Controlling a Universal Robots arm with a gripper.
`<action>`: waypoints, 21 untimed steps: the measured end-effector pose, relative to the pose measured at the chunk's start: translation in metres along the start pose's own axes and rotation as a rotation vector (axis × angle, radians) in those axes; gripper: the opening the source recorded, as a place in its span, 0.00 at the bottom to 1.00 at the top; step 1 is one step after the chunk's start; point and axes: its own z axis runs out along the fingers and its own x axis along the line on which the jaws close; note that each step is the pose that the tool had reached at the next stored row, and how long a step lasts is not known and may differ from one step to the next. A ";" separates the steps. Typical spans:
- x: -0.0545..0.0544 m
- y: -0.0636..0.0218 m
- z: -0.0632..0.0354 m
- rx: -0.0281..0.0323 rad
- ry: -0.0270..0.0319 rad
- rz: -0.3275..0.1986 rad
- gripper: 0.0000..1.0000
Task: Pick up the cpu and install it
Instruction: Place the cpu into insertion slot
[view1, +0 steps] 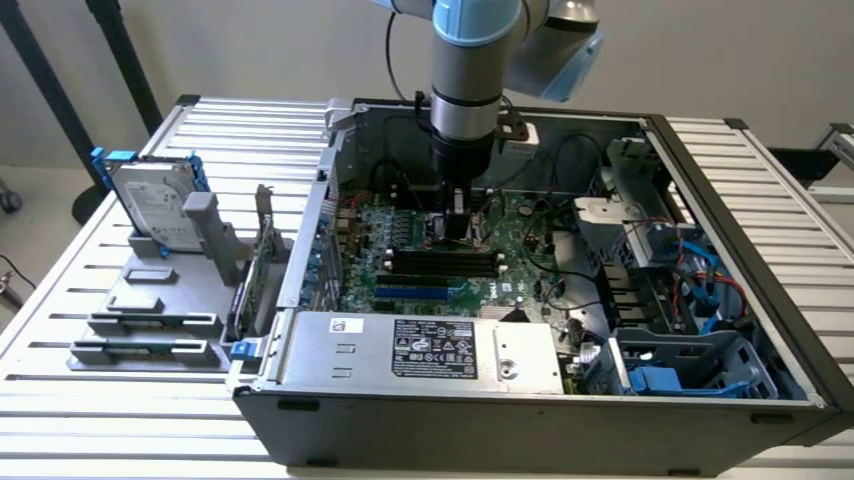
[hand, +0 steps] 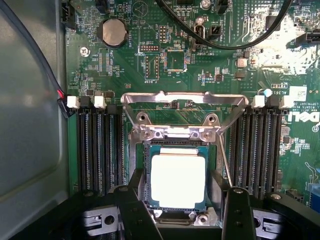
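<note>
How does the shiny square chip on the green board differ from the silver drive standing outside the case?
The cpu is small and square; the hard drive is far bigger and oblong. The cpu lies flat in its socket; the hard drive stands upright in a grey holder. The hard drive has blue rails, the cpu none. Both have silvery faces.

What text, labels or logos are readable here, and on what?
"DEL", cut off at the picture's edge: white print on the motherboard.
Too small to read: power supply label, hard drive label.
Blurred: the motherboard's fine print and white sticker.
No text: cpu top.
</note>
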 end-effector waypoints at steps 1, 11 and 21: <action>0.000 0.0000 0.0000 0.0000 -0.0001 0.000 0.63; 0.002 -0.0001 0.0001 0.0001 0.0000 0.000 0.63; 0.002 -0.0032 -0.0077 -0.0001 0.0000 0.000 0.63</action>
